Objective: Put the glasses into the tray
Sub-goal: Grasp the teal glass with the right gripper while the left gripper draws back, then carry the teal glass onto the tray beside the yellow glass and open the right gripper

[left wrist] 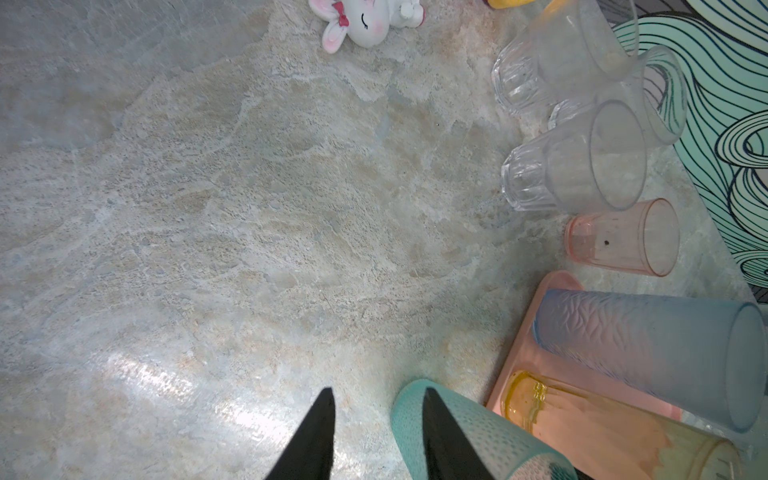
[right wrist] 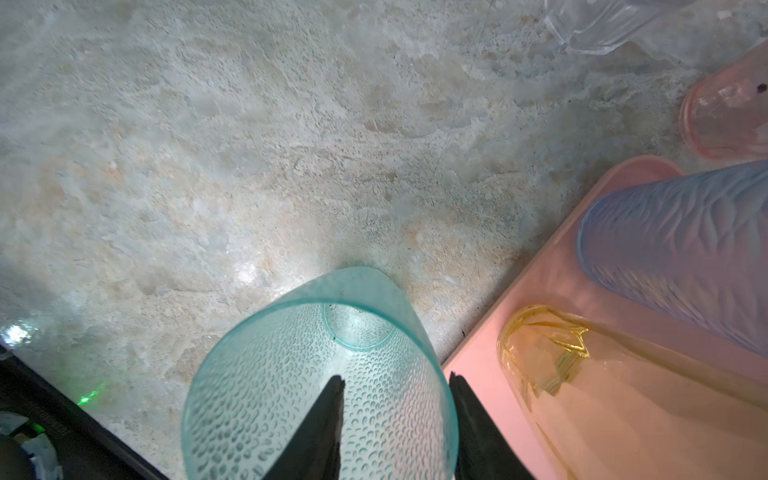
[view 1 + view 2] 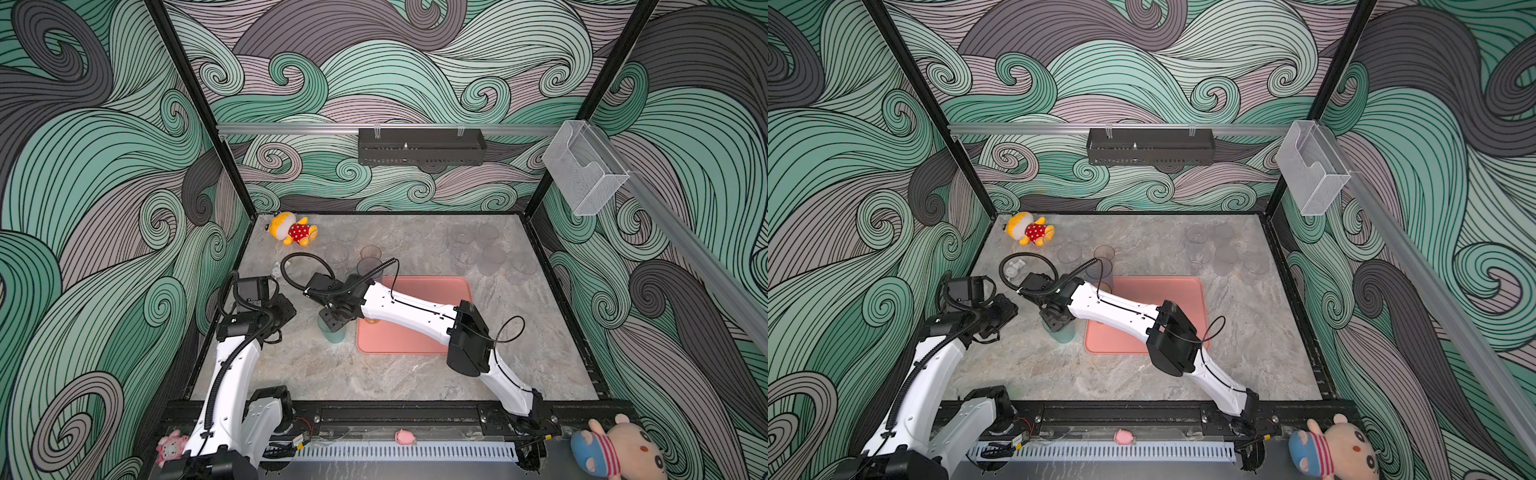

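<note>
A long black perforated metal shelf [image 3: 422,151] hangs from a silver aluminium rail [image 3: 291,129] on the back wall. Behind it and on both side walls runs wallpaper of teal, grey and mauve swirling waves [image 3: 83,166] in thin black lines. Black metal posts [image 3: 199,104] rise in the corners either side of it. Right of the shelf, a white wire-mesh box [image 3: 584,172] is fixed to the side wall's rail. Below the shelf spreads a grey-beige marble-patterned tabletop [image 3: 415,374] with soft glare patches [image 1: 141,374]. Farthest from the shelf, a black frame bar [image 3: 395,415] edges the tabletop, a white slotted cable duct [image 3: 415,451] beyond it.
</note>
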You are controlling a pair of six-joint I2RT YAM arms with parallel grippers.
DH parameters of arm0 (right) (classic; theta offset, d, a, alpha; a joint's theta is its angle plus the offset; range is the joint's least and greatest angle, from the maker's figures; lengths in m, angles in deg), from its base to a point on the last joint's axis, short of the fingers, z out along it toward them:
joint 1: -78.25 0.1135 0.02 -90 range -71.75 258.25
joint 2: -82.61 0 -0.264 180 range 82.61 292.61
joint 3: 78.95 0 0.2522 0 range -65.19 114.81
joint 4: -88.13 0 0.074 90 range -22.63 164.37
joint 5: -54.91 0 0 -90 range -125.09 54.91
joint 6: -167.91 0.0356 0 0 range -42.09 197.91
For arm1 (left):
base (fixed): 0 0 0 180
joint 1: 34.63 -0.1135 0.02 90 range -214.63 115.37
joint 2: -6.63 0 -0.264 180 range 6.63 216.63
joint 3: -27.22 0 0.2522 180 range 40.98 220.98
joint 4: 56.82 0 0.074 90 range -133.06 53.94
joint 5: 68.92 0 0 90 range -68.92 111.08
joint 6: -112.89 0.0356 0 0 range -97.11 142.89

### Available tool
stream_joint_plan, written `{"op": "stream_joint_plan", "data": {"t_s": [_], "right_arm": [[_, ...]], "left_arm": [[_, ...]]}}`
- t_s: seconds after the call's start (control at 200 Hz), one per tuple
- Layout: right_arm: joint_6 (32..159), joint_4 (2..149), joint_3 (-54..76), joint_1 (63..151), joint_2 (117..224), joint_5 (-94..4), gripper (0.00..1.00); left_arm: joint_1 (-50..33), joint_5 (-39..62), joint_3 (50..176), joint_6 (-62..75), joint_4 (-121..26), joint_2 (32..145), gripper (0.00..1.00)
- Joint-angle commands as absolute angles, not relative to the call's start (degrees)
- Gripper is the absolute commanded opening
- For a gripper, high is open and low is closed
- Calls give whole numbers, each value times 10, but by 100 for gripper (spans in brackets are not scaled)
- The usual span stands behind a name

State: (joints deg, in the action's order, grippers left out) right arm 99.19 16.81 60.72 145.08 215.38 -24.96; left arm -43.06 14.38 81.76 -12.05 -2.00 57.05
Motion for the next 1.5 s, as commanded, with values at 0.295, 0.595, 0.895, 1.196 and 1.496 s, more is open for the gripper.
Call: {"op": "stream_joint_plan", "data": {"t_s": [0.295, 0.595, 0.895, 1.196, 1.496], "right_arm": [[988, 164, 609, 1449, 2153, -246, 12], [985, 157, 593, 1465, 2059, -279, 3], [987, 153, 369, 1465, 1864, -247, 3], [1033, 186, 213, 1435, 1797, -217, 3], [1051, 233, 189, 1410, 1825, -208, 2]], "left_arm": [[-436, 149, 815, -113, -24, 560, 38], [-436, 169, 816, -114, -18, 550, 38], [-435, 161, 814, -104, -23, 551, 38], [-363, 157, 801, -141, -42, 538, 38], [-239, 243, 750, -154, -86, 528, 39]]}}
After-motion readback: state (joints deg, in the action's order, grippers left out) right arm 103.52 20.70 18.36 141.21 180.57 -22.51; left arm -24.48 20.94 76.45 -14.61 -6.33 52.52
